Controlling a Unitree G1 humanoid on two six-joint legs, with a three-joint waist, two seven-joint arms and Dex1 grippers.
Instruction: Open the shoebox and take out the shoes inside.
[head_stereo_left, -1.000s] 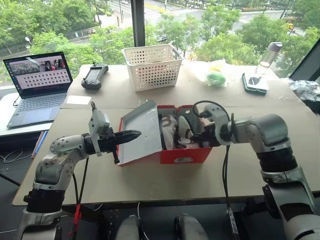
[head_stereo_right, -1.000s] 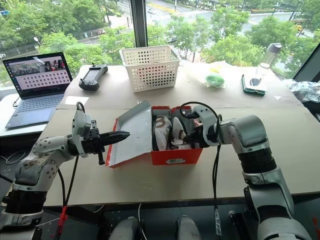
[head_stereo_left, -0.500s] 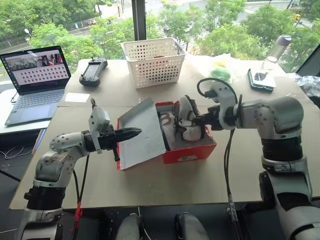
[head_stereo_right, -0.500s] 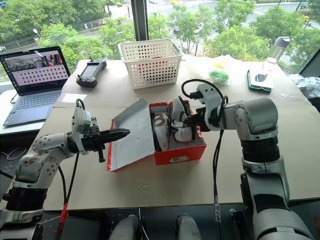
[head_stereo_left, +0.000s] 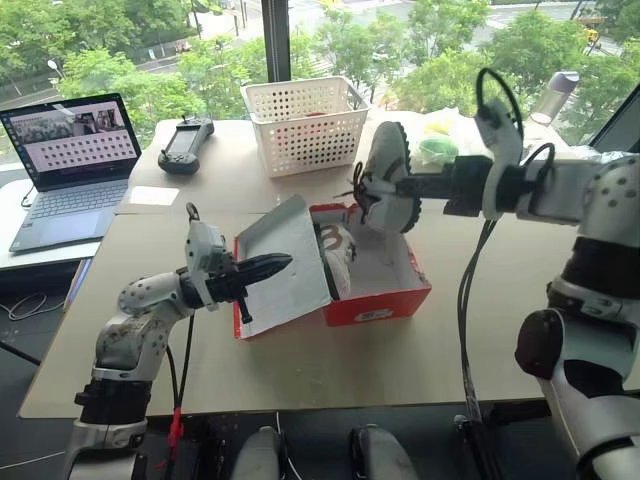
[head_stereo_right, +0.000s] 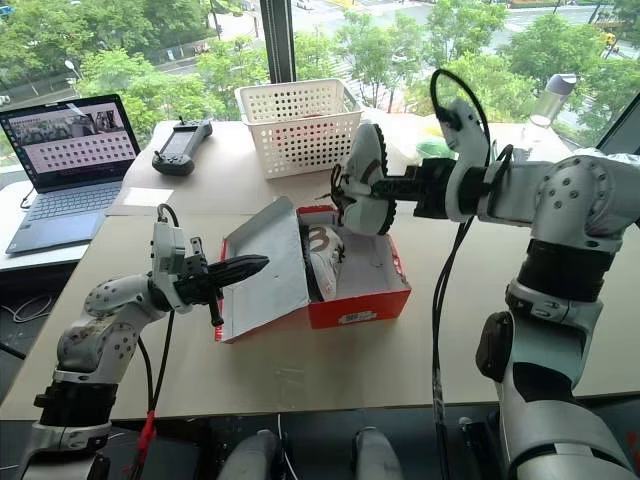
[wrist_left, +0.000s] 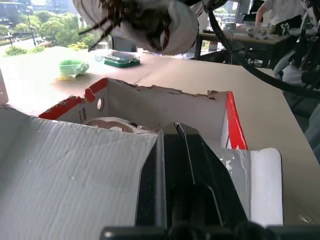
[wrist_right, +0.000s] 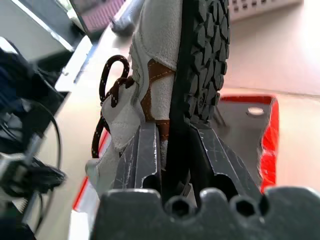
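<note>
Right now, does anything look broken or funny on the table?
Yes. The shoebox's back wall has a ragged, torn top edge. One shoe hangs sideways in the air, pinched in the right pincer, its laces dangling. The other shoe stands tilted on its side inside the box.

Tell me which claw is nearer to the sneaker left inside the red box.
Left. The left claw hovers just over the open lid right beside that sneaker; the right claw holds the other sneaker in the air above the shoebox.

The raised lid (head_stereo_left: 285, 262) is leaving most of the second shoe (head_stereo_left: 338, 255) lying in the box (head_stereo_left: 385, 303) in view, and the laptop (head_stereo_left: 62, 160) screen is showing content too small to read.
</note>
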